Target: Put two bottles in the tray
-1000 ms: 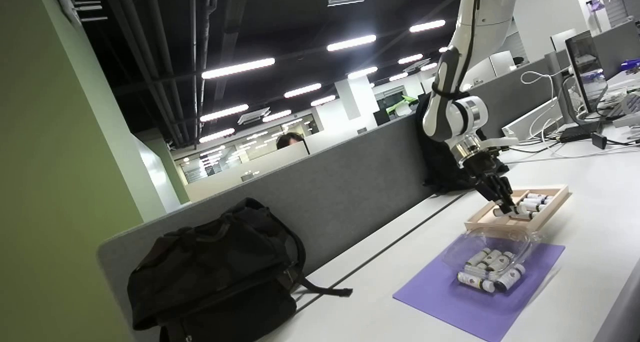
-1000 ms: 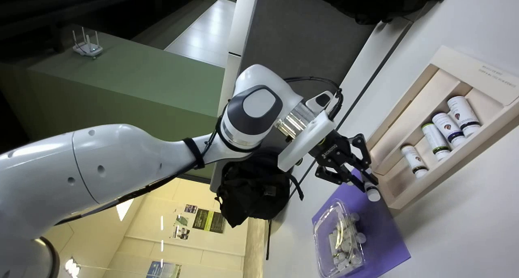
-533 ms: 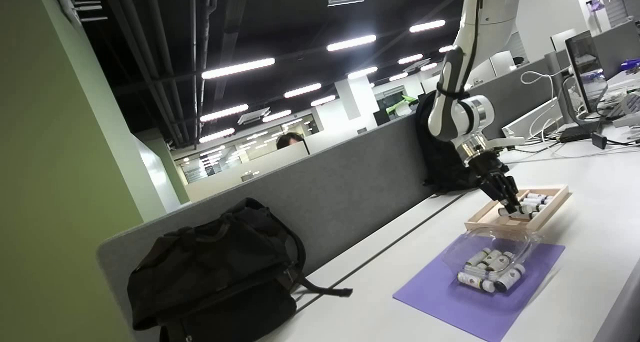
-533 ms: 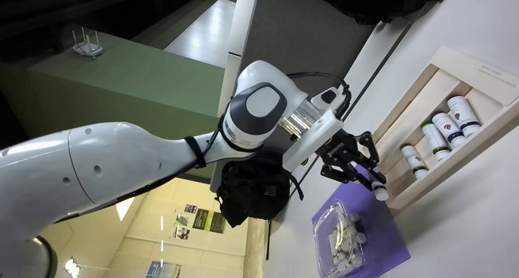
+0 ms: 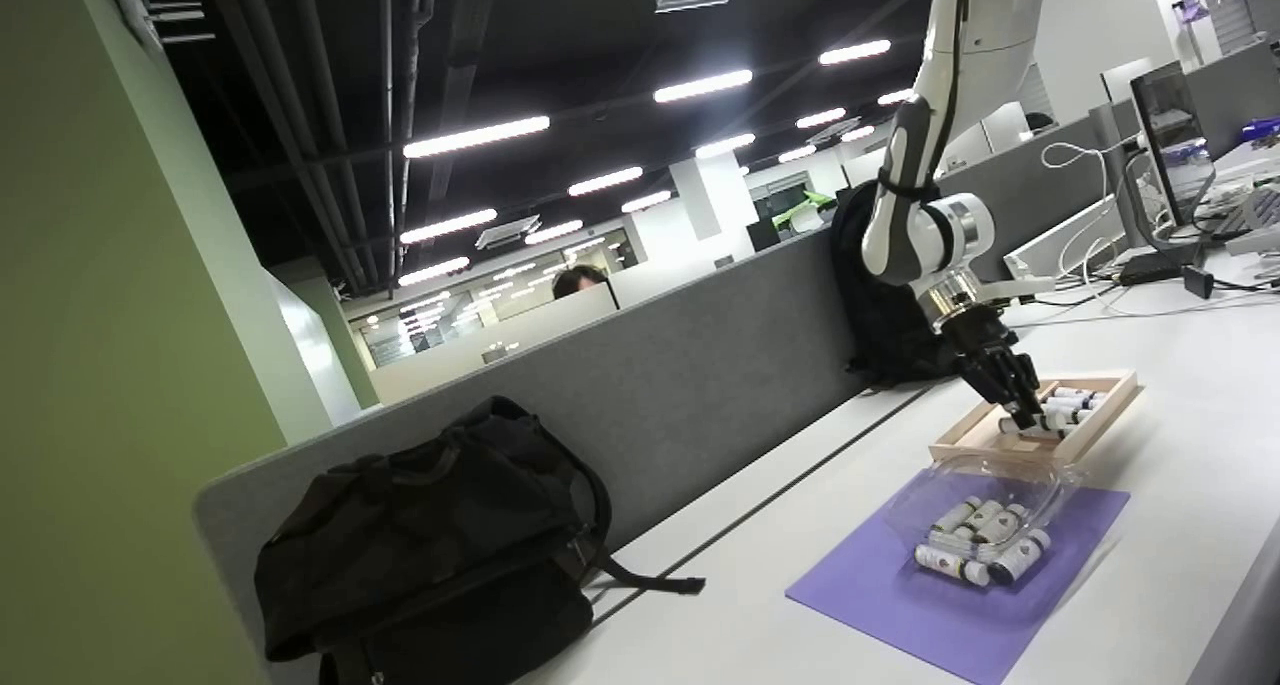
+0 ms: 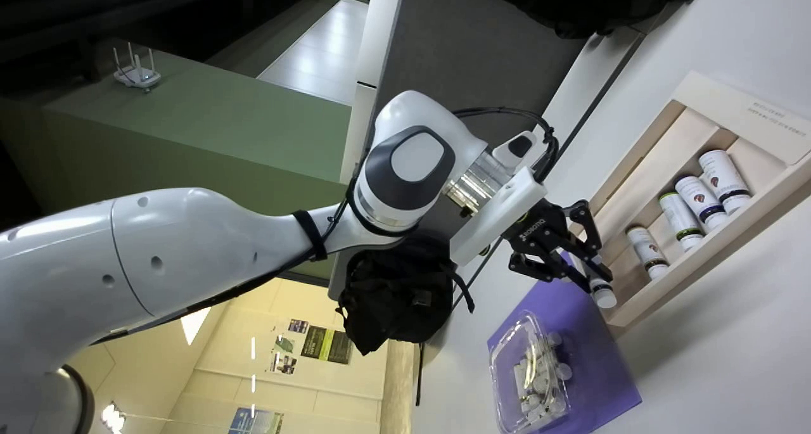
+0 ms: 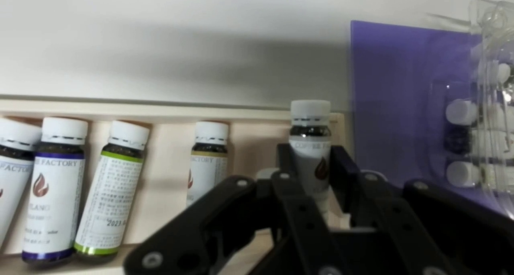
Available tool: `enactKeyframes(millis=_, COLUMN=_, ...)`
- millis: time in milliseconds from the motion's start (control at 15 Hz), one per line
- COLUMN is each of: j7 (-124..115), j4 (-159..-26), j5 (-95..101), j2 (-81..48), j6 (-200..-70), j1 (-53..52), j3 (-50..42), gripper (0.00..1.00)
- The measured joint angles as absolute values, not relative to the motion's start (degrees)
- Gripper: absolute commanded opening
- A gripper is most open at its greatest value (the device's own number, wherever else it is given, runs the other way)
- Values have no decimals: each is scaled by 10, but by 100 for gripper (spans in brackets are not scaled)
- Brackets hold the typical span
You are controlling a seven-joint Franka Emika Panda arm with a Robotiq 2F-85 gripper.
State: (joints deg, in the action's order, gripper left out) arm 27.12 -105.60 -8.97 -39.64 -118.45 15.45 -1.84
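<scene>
Strip lights [image 5: 477,137] are glowing under a dark ceiling [image 5: 590,25], and a grey partition [image 5: 700,355] is running along a white surface [image 5: 1200,415] where a black backpack [image 5: 430,545] is slumping. From above, a white arm [image 6: 190,244] is reaching over a light-wood tray [image 7: 160,109] and a purple mat [image 5: 1000,625] lying just beside it. On the mat a clear plastic container [image 5: 920,495] is sitting with stubby bottles [image 5: 958,515]; whether all of them are resting inside it, I cannot tell.

Four bottles [image 6: 700,201] are lying in the tray. In the wrist view a purple-banded bottle [image 7: 56,194], a green-banded bottle [image 7: 110,198] and a bottle running out of frame [image 7: 10,178] are lying close together, while a tan-banded bottle [image 7: 207,172] is lying apart from them, nearer the mat.

Over the tray's end nearest the mat, the claw [image 6: 595,282] is gripping a fifth bottle [image 7: 310,158], its two fingers [image 7: 343,162] pressing on opposite sides with just the bottle's width between them. Its white cap [image 7: 310,108] is jutting beyond the fingertips, pointing the same way as the caps in the tray. Whether it is touching the tray's floor, I cannot tell.
</scene>
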Motion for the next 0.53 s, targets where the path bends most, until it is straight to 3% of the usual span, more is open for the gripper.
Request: enactKeyframes(millis=533, j7=271, j4=-1056, j5=-90, j2=-412, j6=-1226, j1=155, j3=-17, gripper=11)
